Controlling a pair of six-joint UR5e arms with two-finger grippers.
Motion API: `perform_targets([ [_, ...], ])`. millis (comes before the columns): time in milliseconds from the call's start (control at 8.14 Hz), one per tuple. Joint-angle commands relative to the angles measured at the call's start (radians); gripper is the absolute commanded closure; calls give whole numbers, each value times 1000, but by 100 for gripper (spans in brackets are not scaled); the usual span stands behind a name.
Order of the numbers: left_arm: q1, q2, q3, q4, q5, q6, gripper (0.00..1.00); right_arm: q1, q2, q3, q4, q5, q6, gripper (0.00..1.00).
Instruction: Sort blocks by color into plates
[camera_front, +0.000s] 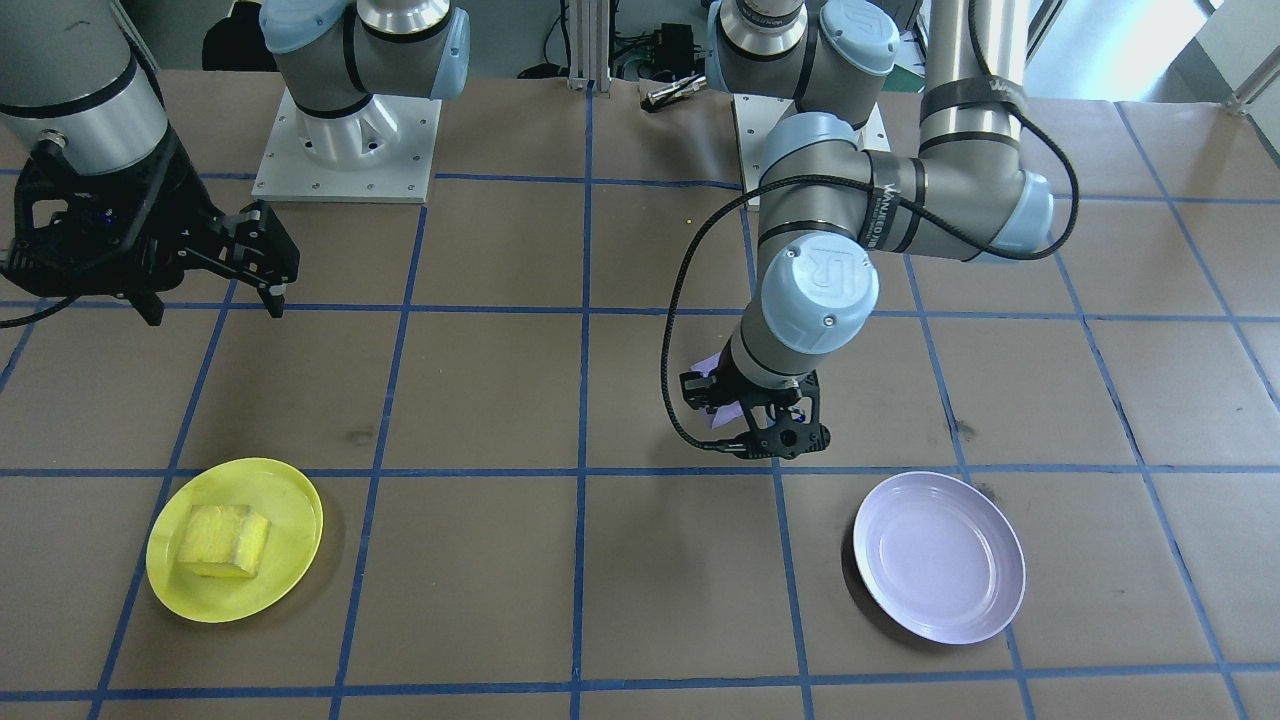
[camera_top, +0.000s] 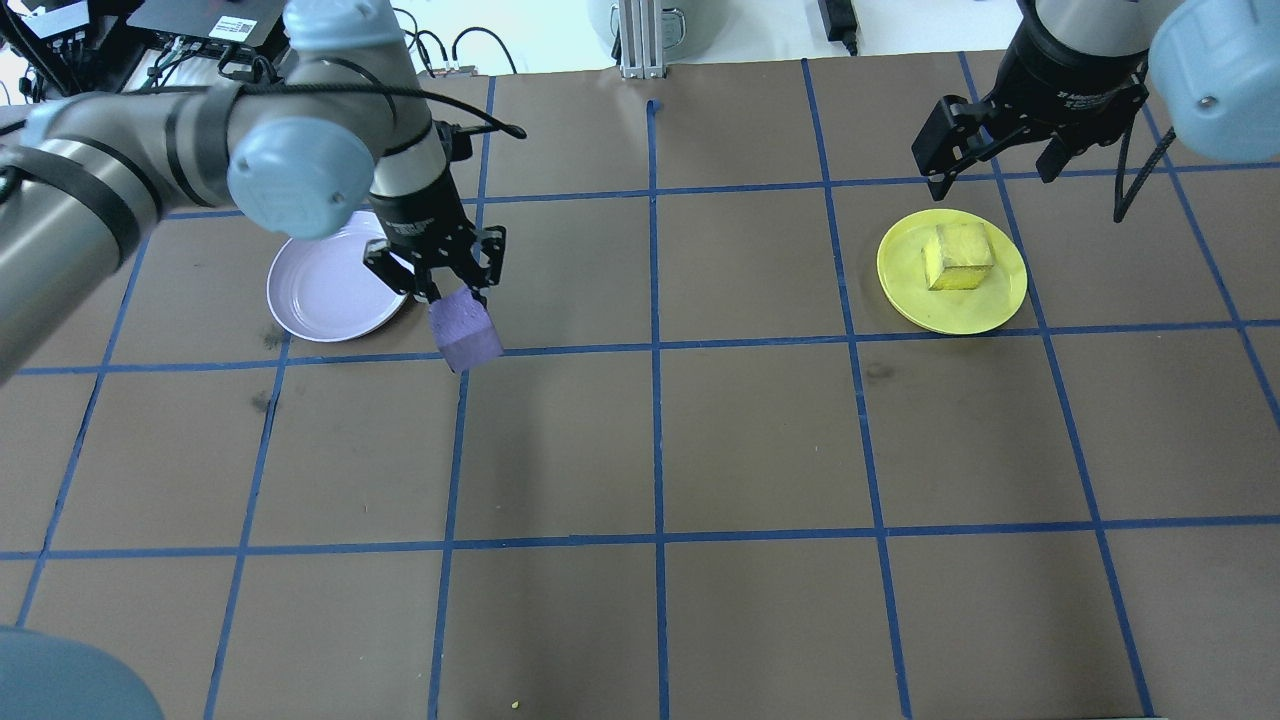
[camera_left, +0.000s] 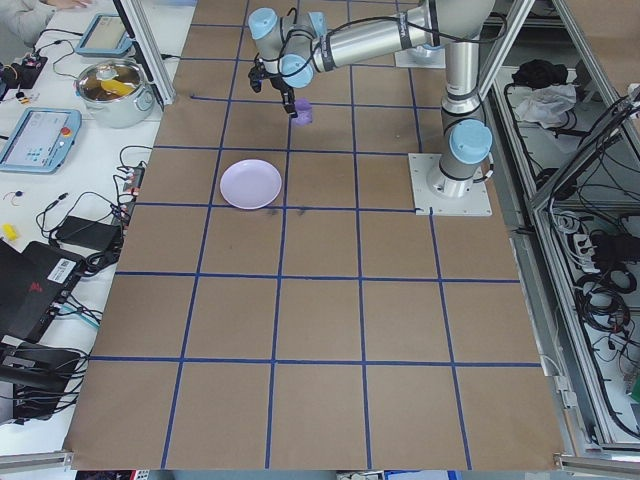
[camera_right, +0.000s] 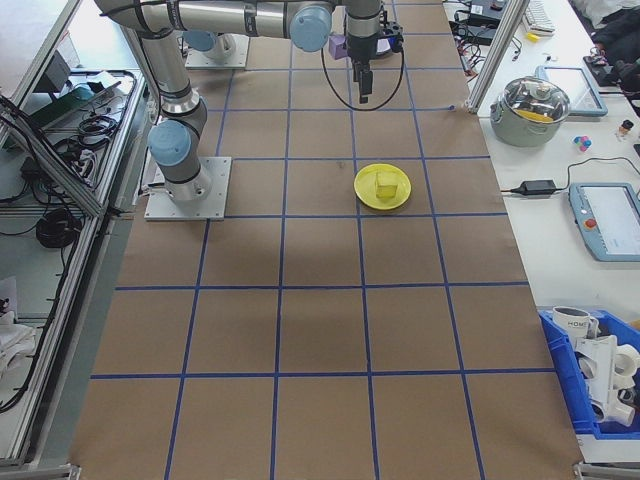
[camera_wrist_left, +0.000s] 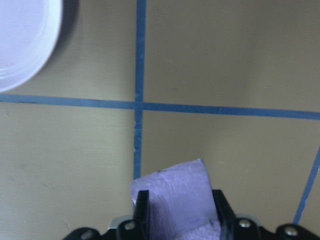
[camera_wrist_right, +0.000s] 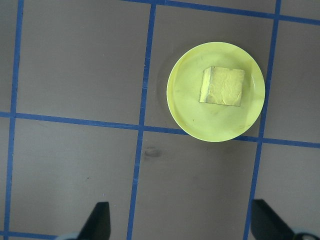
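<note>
My left gripper (camera_top: 455, 296) is shut on the light purple block (camera_top: 465, 332), holding it above the table just right of the lavender plate (camera_top: 325, 290). In the left wrist view the purple block (camera_wrist_left: 175, 197) sits between the two fingers, with the lavender plate (camera_wrist_left: 22, 42) at the top left corner. The front view shows the left gripper (camera_front: 765, 425) up and left of the lavender plate (camera_front: 938, 557). A yellow block (camera_top: 958, 257) rests in the yellow plate (camera_top: 990, 300); the same block (camera_wrist_right: 222, 86) shows from the right wrist. My right gripper (camera_top: 995, 165) hangs open above and behind that plate.
Brown paper with a blue tape grid covers the table (camera_top: 760, 440). The arm bases (camera_front: 345, 145) stand at the robot's side. Beyond the table's far edge lie tablets, a pot (camera_right: 530, 108) and cables.
</note>
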Motion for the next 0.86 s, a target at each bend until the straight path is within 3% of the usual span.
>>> perform_targets([
  [0,112,-30,177,-119,6,223,92,0,2,2,1,0,-2,0],
  [123,170,-59,210,-114,6,339,88,0,2,2,0,2,-2,0],
  [369,271,-116,230,-98,10,493,91,0,2,2,3,0,-2,0],
  [492,291,-145,230,-14,24,542,90,0,2,2,3,0,-3,0],
  [615,293,-196,239,72,79,556,90,0,2,2,3,0,-5,0],
  [737,292,-242,272,94,75,555,90,0,0,2,3,2,-3,0],
])
